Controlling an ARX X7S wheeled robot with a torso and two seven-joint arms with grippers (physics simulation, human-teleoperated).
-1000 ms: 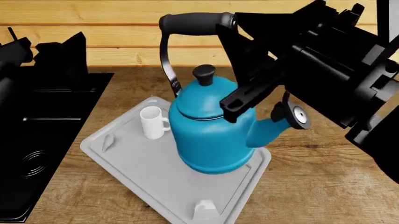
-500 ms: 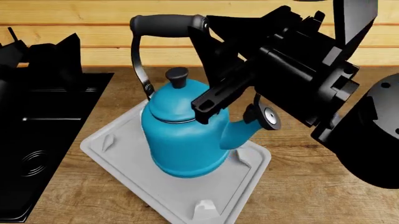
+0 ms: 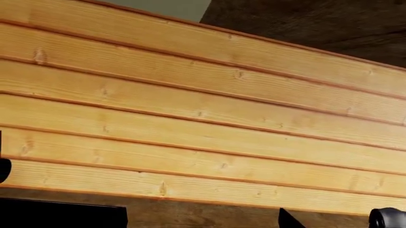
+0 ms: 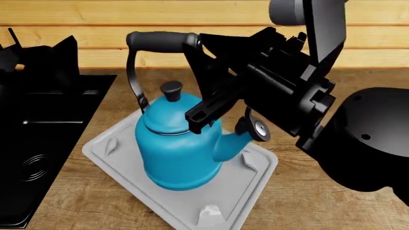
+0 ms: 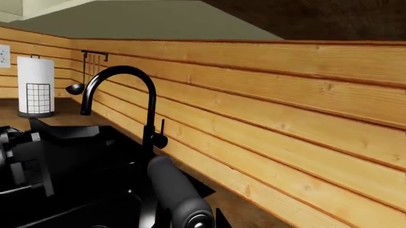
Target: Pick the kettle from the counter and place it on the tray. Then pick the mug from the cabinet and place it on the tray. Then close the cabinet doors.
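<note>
Right gripper [image 4: 206, 72] was clamped on the kettle [image 4: 177, 148] handle bar over the tray [image 4: 252, 184]; left gripper's state unclear.

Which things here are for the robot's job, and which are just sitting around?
For the job:
kettle
tray
counter
right pincer, at the kettle's handle

Just sitting around:
black sink
black tap
white roll
hanging ladle
</note>
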